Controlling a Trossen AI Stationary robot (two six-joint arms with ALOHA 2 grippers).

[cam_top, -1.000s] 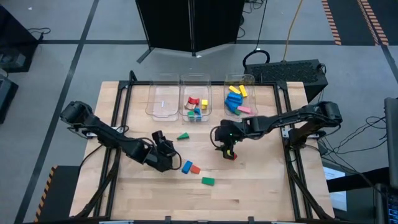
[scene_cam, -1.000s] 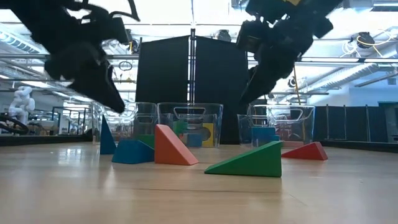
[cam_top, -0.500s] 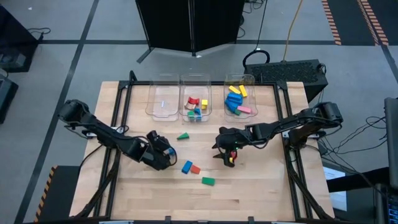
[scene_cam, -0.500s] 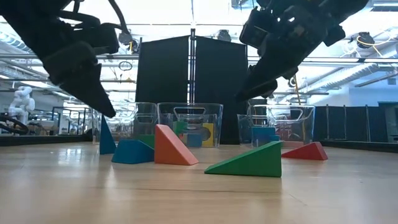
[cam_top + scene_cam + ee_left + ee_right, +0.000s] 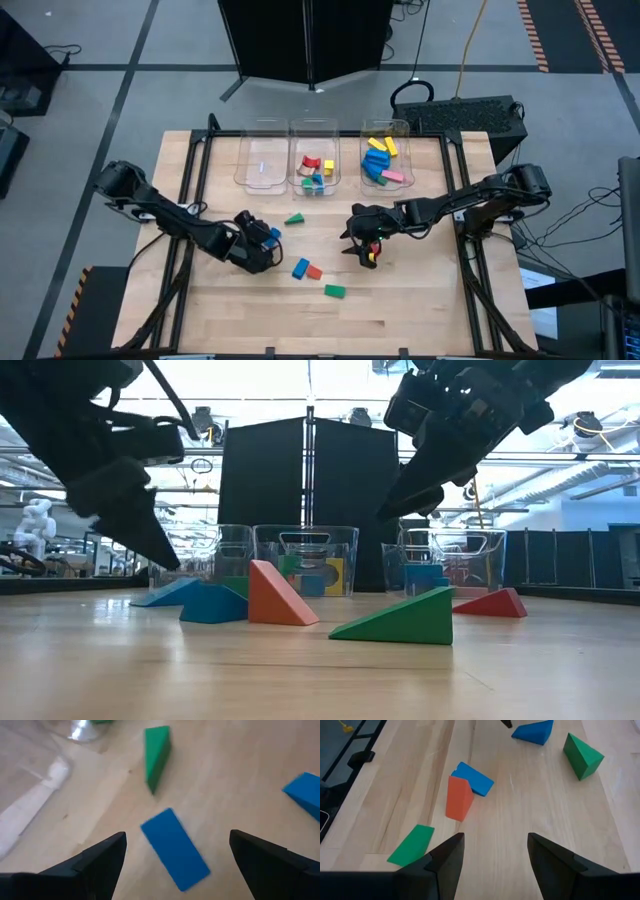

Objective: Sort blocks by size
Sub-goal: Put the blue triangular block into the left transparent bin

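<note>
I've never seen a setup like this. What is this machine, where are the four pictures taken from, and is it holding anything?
It is a robot with two dark arms at a wooden table, sorting toy blocks into three clear bins. One picture looks straight down from above, one looks level across the tabletop, and two come from cameras on the wrists. From above, the left arm shows on the left, the right arm on the right. Both sets of jaws stand open and hold nothing. A blue block lies on the wood just in front of the left jaws. Other blocks lie loose nearby, such as an orange wedge and a green wedge.
</note>
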